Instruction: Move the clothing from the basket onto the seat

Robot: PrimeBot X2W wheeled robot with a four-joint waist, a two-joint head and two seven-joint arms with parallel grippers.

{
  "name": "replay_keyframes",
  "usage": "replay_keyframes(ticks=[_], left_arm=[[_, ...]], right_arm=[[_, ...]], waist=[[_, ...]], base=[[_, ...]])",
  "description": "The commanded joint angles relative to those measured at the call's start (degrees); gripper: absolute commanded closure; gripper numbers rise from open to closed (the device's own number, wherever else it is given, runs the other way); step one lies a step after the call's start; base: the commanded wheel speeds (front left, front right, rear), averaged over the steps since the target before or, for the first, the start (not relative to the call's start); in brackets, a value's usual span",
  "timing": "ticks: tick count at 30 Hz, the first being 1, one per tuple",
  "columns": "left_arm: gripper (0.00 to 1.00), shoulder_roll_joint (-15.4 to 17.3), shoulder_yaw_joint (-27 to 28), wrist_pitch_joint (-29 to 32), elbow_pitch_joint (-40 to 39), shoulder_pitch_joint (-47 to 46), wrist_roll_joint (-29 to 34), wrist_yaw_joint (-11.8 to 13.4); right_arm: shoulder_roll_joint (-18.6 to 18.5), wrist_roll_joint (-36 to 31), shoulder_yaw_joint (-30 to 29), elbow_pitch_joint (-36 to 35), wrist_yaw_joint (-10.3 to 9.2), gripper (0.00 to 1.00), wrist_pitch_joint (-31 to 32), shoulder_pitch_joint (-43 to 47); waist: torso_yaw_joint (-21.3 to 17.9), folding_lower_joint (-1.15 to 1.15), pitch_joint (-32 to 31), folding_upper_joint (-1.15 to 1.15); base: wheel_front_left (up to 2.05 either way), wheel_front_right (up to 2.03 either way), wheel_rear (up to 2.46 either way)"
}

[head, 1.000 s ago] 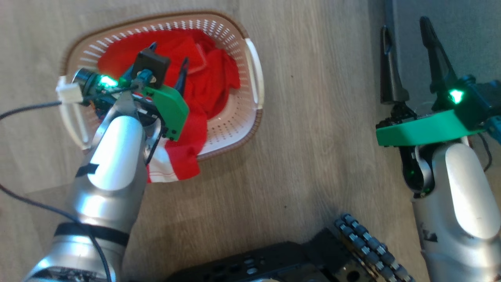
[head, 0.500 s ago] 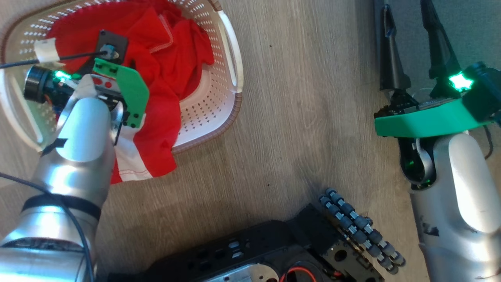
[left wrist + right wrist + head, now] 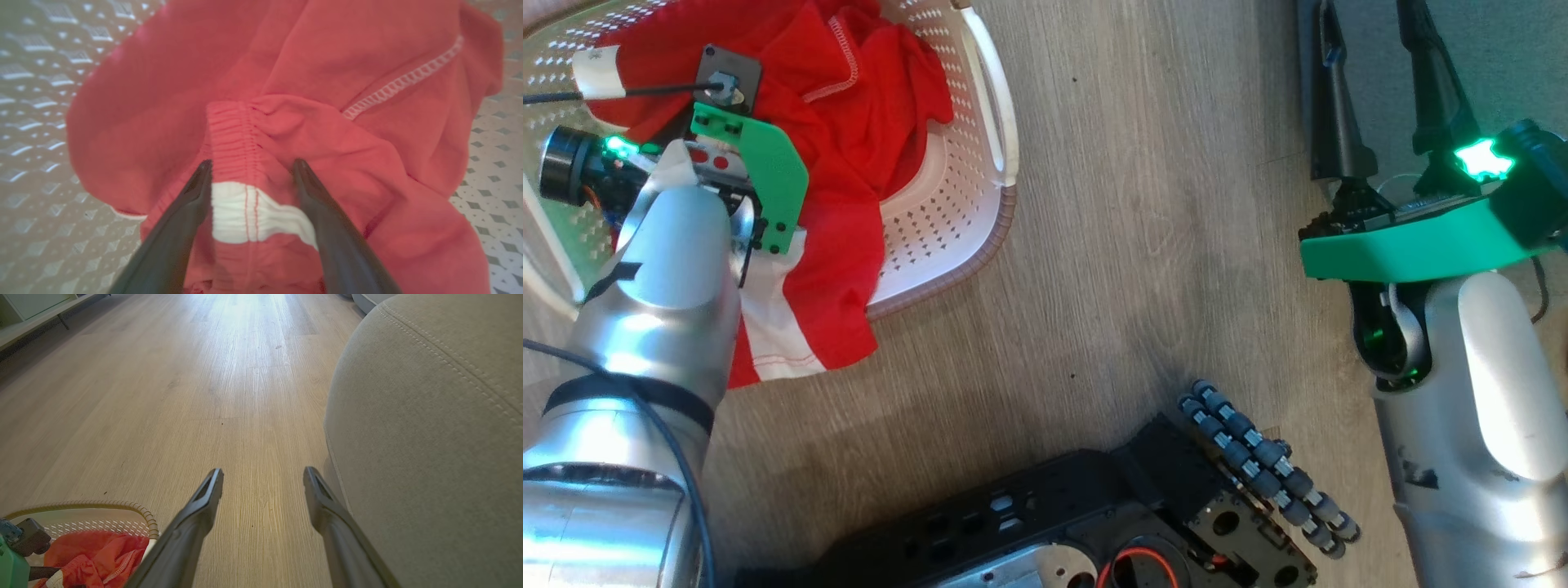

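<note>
Nearest: our left gripper (image 3: 253, 163), jaws wide, straddling the waistband of the clothing (image 3: 327, 61) heaped in the basket (image 3: 947, 204). We should sink lower and pinch that gathered fold fully.
Farther: right gripper (image 3: 263, 473), wide and empty, beside the seat (image 3: 429, 437).
Unclear: the garment count; the basket's far rim is cut off.

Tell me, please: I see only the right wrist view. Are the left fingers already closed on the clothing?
Observer: No. In the left wrist view the left gripper is open, and its fingers stand on either side of a gathered waistband of the clothing.
Operator: Is all the clothing inside the basket?
Observer: Not all. In the head view one end with a white stripe hangs out over the near rim of the basket, down to the floor.
</note>
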Motion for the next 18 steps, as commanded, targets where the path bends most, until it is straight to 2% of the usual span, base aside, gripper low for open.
replay_keyframes(ticks=[1,2,3,5,12,18], left_arm=[[0.00,1.21,0.27,-0.97,-0.17,0.59,-0.10,-0.14],[0.20,1.10,0.11,-1.33,0.24,0.45,-0.18,-0.33],[0.56,0.92,0.02,-1.71,0.64,0.33,-0.33,-0.54],[1.00,0.68,-0.35,-2.76,1.27,0.15,-0.39,-0.61],[1.00,-0.80,0.17,-7.66,2.40,1.00,-2.67,-1.26],[1.00,-2.14,1.67,-14.33,1.89,5.01,-6.22,-3.53]], right_arm=[[0.27,0.68,0.88,-1.72,0.40,0.00,-0.52,2.09],[0.27,0.91,0.83,-1.67,0.40,0.00,-0.52,2.08],[0.27,1.11,0.78,-1.59,0.40,0.00,-0.52,2.06],[0.27,1.31,0.61,-1.31,0.40,0.00,-0.52,2.06],[0.27,1.60,-0.88,-0.34,0.40,0.00,-0.52,3.21],[0.27,1.08,-2.61,0.71,0.40,0.00,-0.52,5.36]], waist=[[-0.20,0.00,0.07,0.00],[-0.30,0.00,0.07,0.00],[-0.37,0.00,0.03,0.00],[-0.39,0.00,-0.26,0.00],[1.24,0.00,-4.19,0.00],[3.74,0.00,-11.19,0.00]], base=[[0.00,0.00,0.00],[0.00,0.00,0.00],[0.00,0.00,0.00],[0.00,0.00,0.00],[0.00,0.00,0.00],[0.00,0.00,0.00]])
